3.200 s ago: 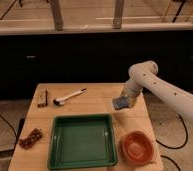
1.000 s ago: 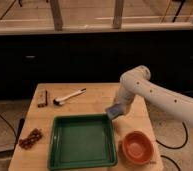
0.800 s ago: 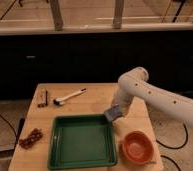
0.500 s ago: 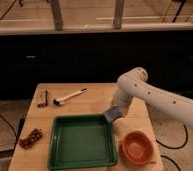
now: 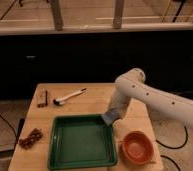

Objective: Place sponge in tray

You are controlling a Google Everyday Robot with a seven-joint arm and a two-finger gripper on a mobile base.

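The gripper point(image 5: 112, 114), jaws clamped on the sponge point(image 5: 108, 119), hangs over the tray's point(image 5: 80, 144) far-right corner, likely to release inside.

Pincer point(image 5: 112, 115) clamps sponge point(image 5: 109, 119) over back-right corner of tray point(image 5: 54, 150). Orange bowl point(image 5: 125, 142) just right of tray; spoon point(image 5: 70, 96) & brown block point(image 5: 42, 98) at worktop point(image 5: 95, 104) rear.

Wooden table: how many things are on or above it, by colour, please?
Green: 1, square plastic tray
Orange-red: 1, round bowl
Blue-grey: 1, flat sponge at the gripper, over the tray's corner
Brown: 2, small block, knobbly cluster
White: 1, long-handled utensil
Total: 6
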